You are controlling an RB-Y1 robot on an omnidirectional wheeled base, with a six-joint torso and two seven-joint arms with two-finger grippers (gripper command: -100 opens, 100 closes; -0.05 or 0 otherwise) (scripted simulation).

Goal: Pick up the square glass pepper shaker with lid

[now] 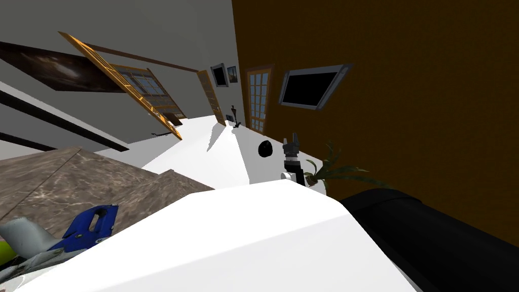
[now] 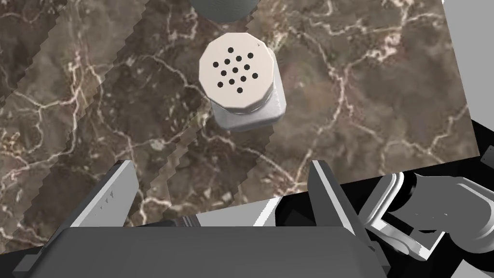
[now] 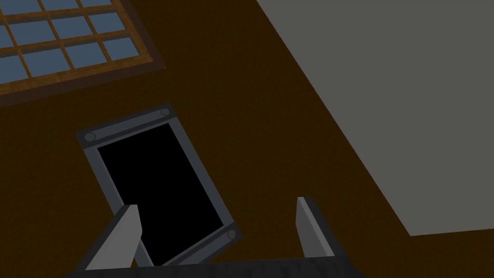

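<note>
The shaker [image 2: 241,84] is seen upright on the marble counter [image 2: 96,106], just ahead of the left gripper [image 2: 221,166], whose fingers are spread and empty, so approach, grasp and lift are judged left; the right gripper [image 1: 292,140] is raised aside, likewise open.

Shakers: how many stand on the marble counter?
1. The shaker stands upright on the brown marble counter, ahead of the open left fingers. A grey round thing just beyond it is cut off; it may be another.
</note>
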